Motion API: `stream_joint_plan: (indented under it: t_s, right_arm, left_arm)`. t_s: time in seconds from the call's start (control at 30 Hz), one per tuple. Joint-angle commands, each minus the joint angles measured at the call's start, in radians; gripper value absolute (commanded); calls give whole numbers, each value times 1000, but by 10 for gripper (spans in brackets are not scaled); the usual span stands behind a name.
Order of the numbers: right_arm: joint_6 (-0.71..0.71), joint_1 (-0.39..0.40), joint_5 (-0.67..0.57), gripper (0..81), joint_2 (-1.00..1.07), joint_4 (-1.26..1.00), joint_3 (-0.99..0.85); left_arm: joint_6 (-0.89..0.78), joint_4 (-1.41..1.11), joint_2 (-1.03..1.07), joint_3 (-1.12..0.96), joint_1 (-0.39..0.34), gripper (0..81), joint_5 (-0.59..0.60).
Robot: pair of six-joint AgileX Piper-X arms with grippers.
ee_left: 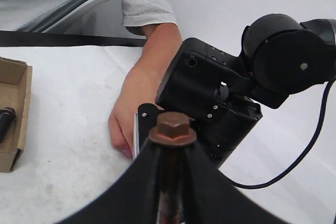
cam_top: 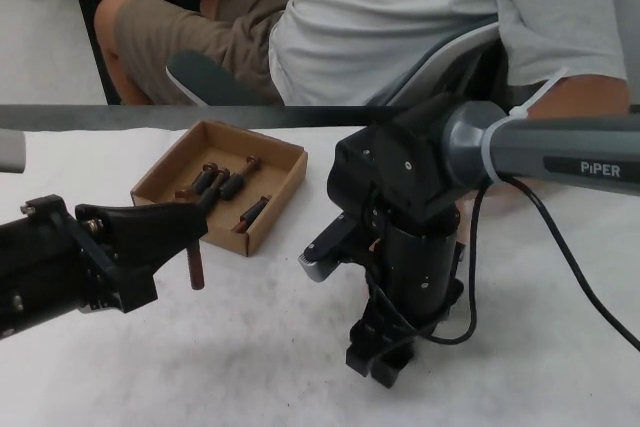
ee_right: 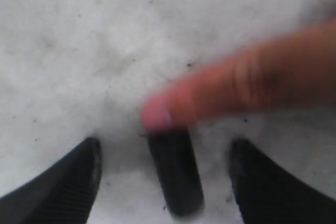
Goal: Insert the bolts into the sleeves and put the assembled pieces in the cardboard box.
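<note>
1. Nearest, at seven o'clock on the white bench [cam_top: 250,347], a rust-brown, hex-headed metal bolt [ee_left: 172,128] is being clamped by its shaft in the black two-fingered left gripper [ee_left: 171,156]. Its head is above the fingers and its tip is hanging clear of the surface.
2. Toward five o'clock, the black right gripper [ee_right: 165,145] is being pointed straight down with its fingers spread wide. A short black cylindrical sleeve [ee_right: 176,177] is lying on the bench between them, apart from both. A person's fingertip [ee_right: 226,93] appears to be touching its far end.
3. The sleeve is being judged light, rigid, smooth and apt to roll. It is best pinched across mid-barrel, with the bore left open. The bolt is being judged stiff and heavier, and its shaft should offer good grip.
4. At eleven o'clock from the right gripper, an open brown cardboard box [cam_top: 280,207] is holding several dark assembled pieces [cam_top: 230,185].
5. At three o'clock, white lettering [cam_top: 600,169] is showing on the grey right arm [cam_top: 540,147]. It is being left unread, and no other writing is legible.
</note>
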Motion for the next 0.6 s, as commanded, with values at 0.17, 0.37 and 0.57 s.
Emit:
stream_joint_plan:
  t_s: [0.17, 0.37, 0.57]
  right_arm:
    - [31, 7, -76, 224, 37, -11, 24]
    - [39, -8, -35, 378, 37, 84, 24]
    - [105, -20, 157, 734, 37, 100, 24]
  left_arm:
    - [4, -27, -1, -2, -4, 8, 7]
    - [4, -27, -1, -2, -4, 8, 7]
    - [4, -27, -1, -2, -4, 8, 7]
